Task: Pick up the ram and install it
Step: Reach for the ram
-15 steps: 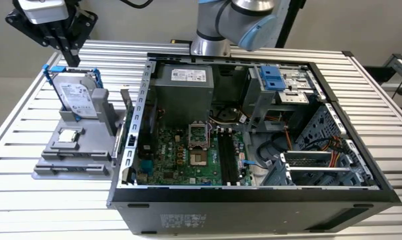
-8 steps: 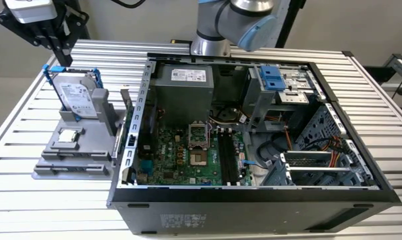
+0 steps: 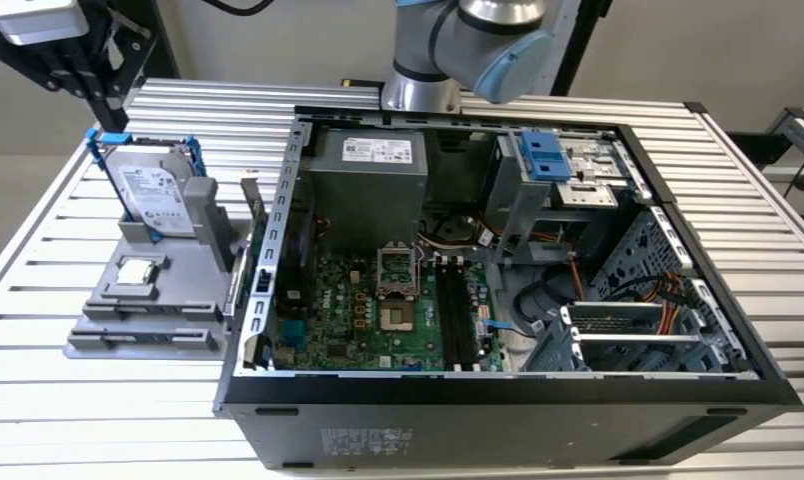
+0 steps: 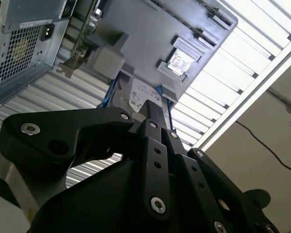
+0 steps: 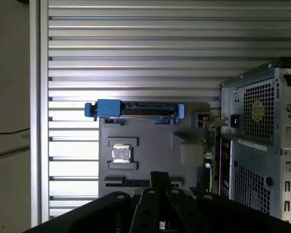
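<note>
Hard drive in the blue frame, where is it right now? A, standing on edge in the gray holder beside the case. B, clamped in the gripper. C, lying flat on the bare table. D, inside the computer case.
A: in the exterior view the hard drive stands on edge in the gray holder, which sits outside the computer case, on the exterior view's left of it.

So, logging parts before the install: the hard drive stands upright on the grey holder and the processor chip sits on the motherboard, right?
No. The processor chip lies on the grey holder too, as the exterior view shows; the hard drive does stand upright there.
</note>
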Controlling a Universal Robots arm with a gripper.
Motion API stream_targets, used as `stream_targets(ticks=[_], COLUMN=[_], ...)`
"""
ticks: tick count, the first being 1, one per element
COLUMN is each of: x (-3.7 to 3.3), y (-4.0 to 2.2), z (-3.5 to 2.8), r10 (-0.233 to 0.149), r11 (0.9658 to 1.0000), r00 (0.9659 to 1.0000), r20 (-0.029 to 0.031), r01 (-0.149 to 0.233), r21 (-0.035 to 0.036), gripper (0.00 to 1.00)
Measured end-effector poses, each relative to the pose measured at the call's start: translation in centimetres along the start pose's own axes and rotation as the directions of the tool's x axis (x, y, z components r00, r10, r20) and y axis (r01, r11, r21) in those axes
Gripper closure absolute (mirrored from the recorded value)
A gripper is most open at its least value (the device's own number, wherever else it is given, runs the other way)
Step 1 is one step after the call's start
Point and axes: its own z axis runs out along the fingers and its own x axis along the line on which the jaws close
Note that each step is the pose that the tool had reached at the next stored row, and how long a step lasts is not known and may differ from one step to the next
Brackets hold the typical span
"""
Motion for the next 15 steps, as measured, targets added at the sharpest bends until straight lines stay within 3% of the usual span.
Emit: stream_targets(ticks=[9, 15], x=[0.35, 0.44], y=[-0.01, -0.68], z=[-0.01, -0.04], r10=[0.0, 0.0], r11=[1.0, 1.0], r00=[1.0, 1.0], r20=[-0.0001, -0.0001], r01=[0.0, 0.0], r21=[0.0, 0.0], gripper=[1.0, 1.0])
